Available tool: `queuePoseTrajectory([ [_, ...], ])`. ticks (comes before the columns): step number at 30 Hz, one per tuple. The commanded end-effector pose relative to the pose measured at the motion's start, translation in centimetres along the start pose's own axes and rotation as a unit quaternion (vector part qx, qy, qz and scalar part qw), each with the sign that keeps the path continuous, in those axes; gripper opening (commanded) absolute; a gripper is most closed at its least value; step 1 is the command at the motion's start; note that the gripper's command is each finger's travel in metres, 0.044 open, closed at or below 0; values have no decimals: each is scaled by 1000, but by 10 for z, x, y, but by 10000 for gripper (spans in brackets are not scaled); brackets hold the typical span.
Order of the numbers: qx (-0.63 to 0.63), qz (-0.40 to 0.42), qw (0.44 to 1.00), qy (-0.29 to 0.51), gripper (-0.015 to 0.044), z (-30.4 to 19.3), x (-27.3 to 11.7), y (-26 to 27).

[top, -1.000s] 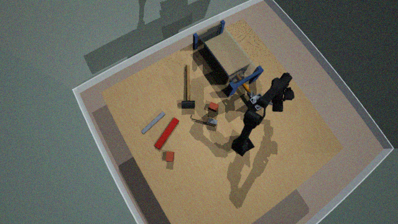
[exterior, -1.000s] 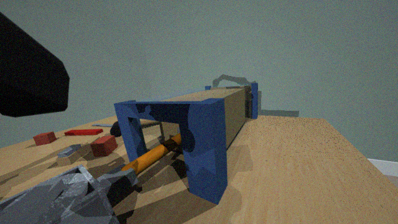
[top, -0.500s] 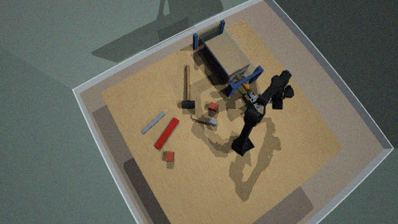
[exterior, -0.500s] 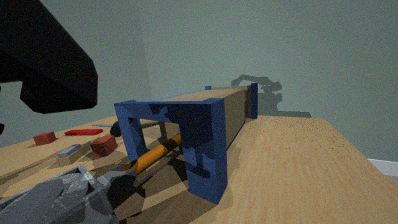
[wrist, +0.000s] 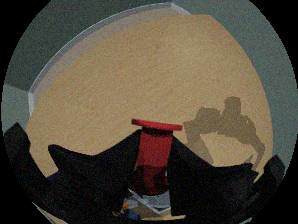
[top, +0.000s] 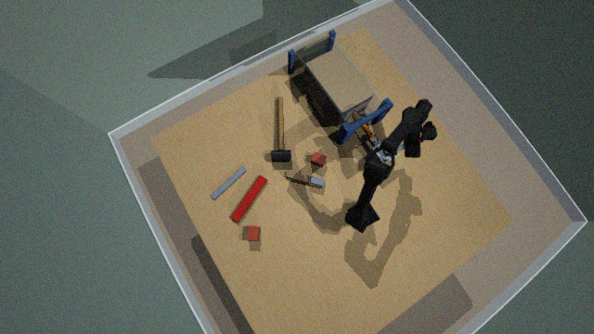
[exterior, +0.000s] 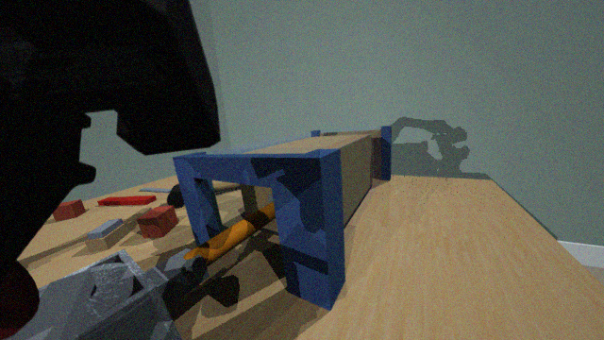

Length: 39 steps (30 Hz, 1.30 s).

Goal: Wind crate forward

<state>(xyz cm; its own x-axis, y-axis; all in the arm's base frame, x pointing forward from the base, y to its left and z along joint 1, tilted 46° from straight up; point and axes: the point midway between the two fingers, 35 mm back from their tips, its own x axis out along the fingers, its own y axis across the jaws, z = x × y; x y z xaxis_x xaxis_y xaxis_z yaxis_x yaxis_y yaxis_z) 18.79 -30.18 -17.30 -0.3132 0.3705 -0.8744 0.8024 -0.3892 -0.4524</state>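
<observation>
My gripper (wrist: pixel 153 135) is shut on the red grip of the winch handle (wrist: pixel 155 155), whose red flange shows above the fingertips. The grey winch (top: pixel 382 153) (exterior: pixel 106 293) stands in front of the rack mouth, partly hidden by the arm. An orange strap (top: pixel 367 128) (exterior: pixel 233 238) runs from it into the mouth, under the blue steel frame (top: pixel 367 122) (exterior: pixel 332 227). Inside, behind the frame, a brown upright face (exterior: pixel 250 200) shows, possibly the crate's front; its gap and tilt are hard to judge. The handle's key end is hidden.
The guard cubby (top: pixel 343 79) (exterior: pixel 356 177) extends behind the frame. A mallet (top: pixel 281 156), a red block (top: pixel 318 159) (exterior: pixel 158 222) and a grey-headed tool (top: pixel 316 181) lie beside it. A grey bar (top: pixel 228 183), a red bar (top: pixel 249 199) and another red block (top: pixel 253 233) lie farther off.
</observation>
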Motion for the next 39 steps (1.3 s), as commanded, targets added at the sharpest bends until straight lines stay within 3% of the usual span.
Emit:
queuePoseTrajectory([
  [1, -3, 12, 1000, 5, 0, -10, -1, 13],
  [39, -3, 12, 1000, 7, 0, -41, -16, 45],
])
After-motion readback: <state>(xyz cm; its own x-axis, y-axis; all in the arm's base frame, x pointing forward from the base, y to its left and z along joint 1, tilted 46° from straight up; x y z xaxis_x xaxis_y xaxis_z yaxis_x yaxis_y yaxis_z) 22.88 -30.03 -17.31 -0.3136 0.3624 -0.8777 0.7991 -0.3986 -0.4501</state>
